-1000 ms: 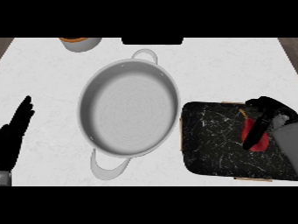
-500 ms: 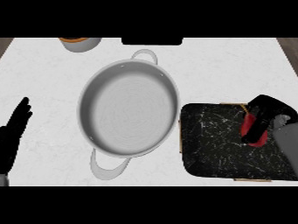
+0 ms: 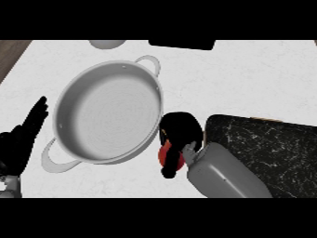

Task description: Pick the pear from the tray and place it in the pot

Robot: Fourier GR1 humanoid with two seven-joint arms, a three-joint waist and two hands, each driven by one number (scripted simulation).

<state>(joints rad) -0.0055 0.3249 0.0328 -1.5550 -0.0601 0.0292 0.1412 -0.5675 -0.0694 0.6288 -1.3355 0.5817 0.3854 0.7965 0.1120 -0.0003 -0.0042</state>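
One hand does the work: the right hand, fingers clamped round the red pear, holds it between the dark tray and the grey pot, presumably bound for the pot, while the left hand rests open at lower left over the white worktop.

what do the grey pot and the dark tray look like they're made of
The round grey two-handled pot looks like brushed metal, perhaps steel or aluminium: a dull sheen and faint concentric rings on its floor. The dark rectangular tray looks like polished black marble or a stone-look finish: pale veins run across it.
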